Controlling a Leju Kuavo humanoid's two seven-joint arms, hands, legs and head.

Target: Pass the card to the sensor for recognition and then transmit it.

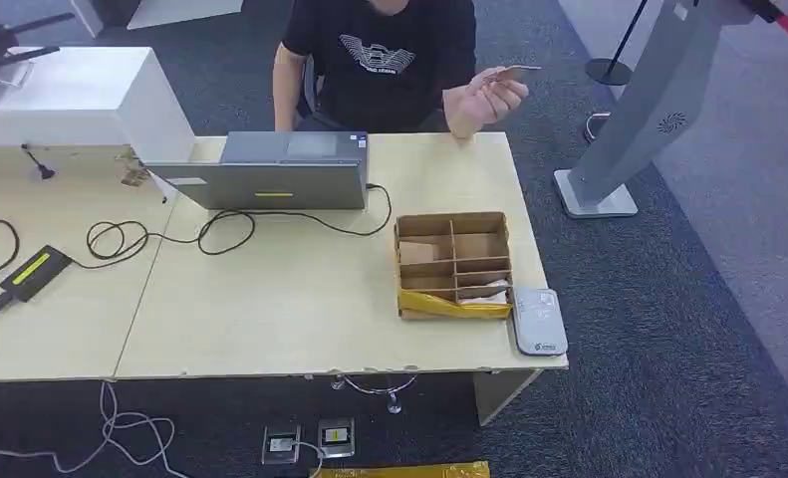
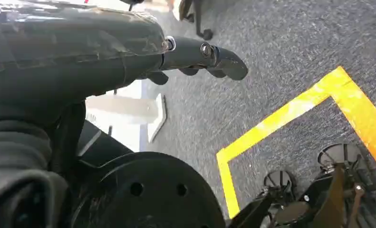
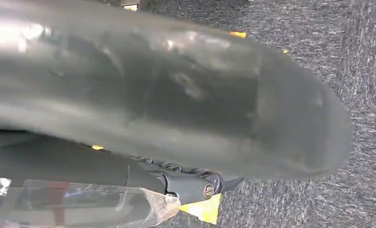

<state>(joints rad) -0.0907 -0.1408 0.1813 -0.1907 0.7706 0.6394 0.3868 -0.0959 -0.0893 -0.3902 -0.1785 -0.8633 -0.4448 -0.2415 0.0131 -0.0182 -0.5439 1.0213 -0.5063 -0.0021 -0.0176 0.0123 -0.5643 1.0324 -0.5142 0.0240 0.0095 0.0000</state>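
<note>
My left hand (image 2: 195, 54) hung low, fingers loose, holding nothing. I could not tell about my right hand (image 3: 195, 185). A person's hand (image 1: 484, 100) held the card (image 1: 514, 72) across the table (image 1: 270, 309), far from the sensor (image 1: 540, 321). I needed to reach up gently and take it flat.

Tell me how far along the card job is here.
Nothing looks done by the robot. A person's hand holds the card across the table; the sensor lies untouched beside the box. The left robot hand hangs over the floor. Taking, scanning and passing remain.
</note>
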